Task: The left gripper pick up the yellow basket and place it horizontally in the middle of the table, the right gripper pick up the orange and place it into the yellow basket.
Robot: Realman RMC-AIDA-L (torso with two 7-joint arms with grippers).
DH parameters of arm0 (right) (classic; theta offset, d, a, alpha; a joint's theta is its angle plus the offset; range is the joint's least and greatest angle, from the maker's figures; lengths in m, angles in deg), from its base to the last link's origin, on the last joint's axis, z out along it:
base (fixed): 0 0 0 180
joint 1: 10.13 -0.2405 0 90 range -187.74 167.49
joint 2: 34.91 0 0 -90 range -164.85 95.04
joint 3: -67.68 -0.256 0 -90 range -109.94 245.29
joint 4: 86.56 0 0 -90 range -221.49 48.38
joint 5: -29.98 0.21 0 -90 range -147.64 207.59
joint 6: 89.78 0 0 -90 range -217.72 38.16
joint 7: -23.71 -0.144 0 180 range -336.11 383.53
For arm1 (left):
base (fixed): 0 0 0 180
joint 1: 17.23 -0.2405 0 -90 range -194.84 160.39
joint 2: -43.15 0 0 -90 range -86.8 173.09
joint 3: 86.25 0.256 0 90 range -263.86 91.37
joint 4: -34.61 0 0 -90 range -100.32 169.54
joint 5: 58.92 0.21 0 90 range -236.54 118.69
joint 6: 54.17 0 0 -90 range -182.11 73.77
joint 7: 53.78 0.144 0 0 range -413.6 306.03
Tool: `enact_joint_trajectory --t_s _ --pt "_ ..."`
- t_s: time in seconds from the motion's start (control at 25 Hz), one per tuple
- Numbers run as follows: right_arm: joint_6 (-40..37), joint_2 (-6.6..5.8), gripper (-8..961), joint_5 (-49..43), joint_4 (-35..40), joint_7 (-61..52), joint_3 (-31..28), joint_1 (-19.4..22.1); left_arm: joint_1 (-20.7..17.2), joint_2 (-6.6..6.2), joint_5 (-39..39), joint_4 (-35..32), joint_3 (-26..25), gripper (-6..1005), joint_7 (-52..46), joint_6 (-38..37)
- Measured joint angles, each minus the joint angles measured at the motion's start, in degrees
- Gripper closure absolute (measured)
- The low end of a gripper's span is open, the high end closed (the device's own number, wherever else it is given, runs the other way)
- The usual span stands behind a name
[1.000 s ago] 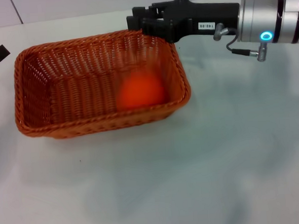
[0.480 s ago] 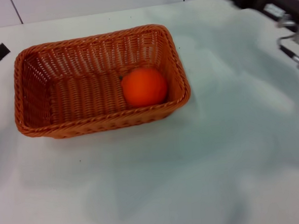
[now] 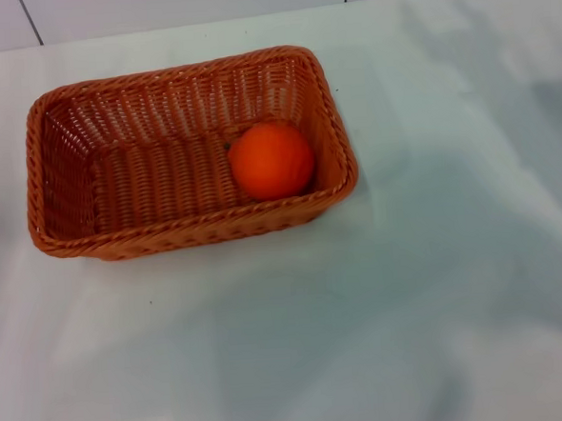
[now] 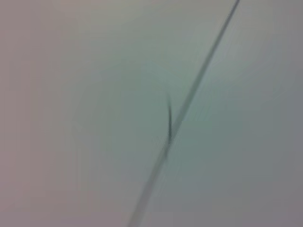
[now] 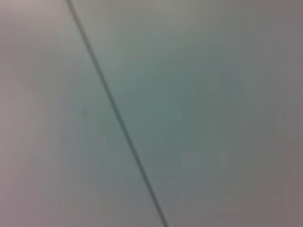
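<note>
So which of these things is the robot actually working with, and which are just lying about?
Part of the job:
- yellow basket, on the table
- orange, lying inside the basket at its right end

Just lying about:
- nothing else shows; only a bit of the right gripper is in view

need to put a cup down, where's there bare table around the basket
The table is bare along the whole near side below the yellow basket and to its right. Inside, the orange fills the right end; the left end is free. Little room left of the basket.
</note>
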Motion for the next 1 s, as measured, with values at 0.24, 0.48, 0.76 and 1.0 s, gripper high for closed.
enact_joint_trajectory --t_s 0.24,0.48,0.76,1.0 --pt "0.0 0.03 23 0.7 -2.7 3.4 -5.2 0.3 -0.1 0.22 -7.4 16.7 -7.1 410 41.8 -12.0" --pt "0.2 0.04 24 0.7 -3.9 3.6 -7.0 0.3 -0.8 0.22 -7.3 17.7 -7.3 413 49.1 -12.6" --pt "0.1 0.09 23 0.8 -4.9 3.6 -7.2 0.3 -1.2 0.19 -7.2 18.4 -7.1 415 46.1 -13.0" --pt "0.0 0.12 24 0.8 -5.6 3.6 -7.7 0.4 -1.5 0.27 -7.2 18.5 -7.0 416 44.7 -13.3"
